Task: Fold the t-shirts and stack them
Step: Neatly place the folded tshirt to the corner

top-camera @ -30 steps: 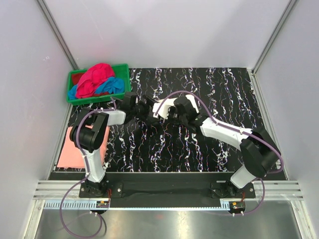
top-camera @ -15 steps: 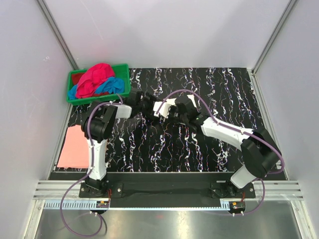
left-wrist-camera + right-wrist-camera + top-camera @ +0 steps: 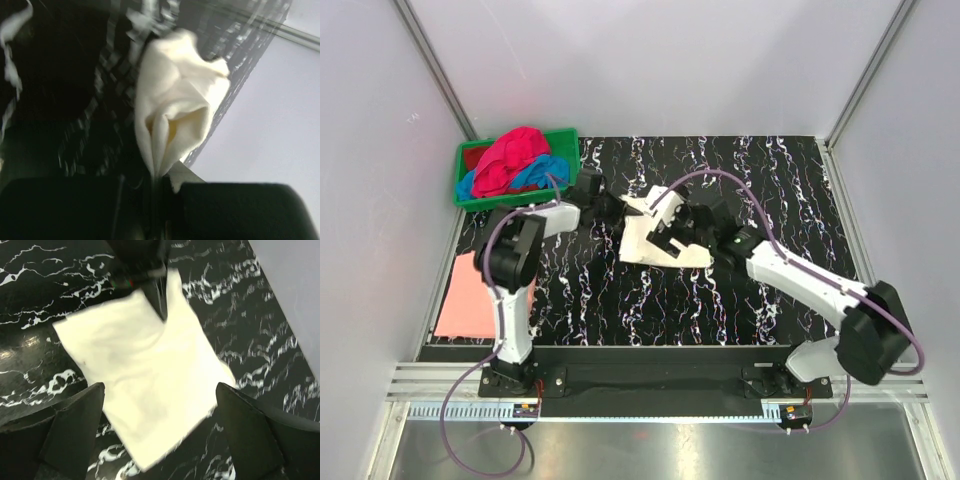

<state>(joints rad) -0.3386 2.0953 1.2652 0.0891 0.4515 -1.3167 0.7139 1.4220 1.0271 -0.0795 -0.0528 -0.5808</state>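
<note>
A cream t-shirt [image 3: 650, 245] lies folded on the middle of the black marbled table [image 3: 770, 180]. My left gripper [image 3: 616, 207] is shut on its upper edge; in the left wrist view the cloth [image 3: 175, 110] bunches into the closed jaws of that gripper [image 3: 161, 182]. My right gripper [image 3: 672, 232] stands open just above the shirt [image 3: 145, 375], its fingers [image 3: 75, 425] wide apart and touching nothing. A salmon-pink t-shirt [image 3: 465, 300] lies flat at the table's left edge. Magenta [image 3: 510, 155] and blue [image 3: 542, 172] t-shirts are heaped in the green crate [image 3: 570, 160].
The green crate stands at the back left corner, close behind the left arm. White walls enclose the table on three sides. Purple cables loop off both arms. The left gripper's black body [image 3: 140, 265] shows at the top of the right wrist view.
The right gripper has let go of the cream shirt and risen a little. The left gripper has shut on the shirt's edge, and the shirt now lies spread out.
</note>
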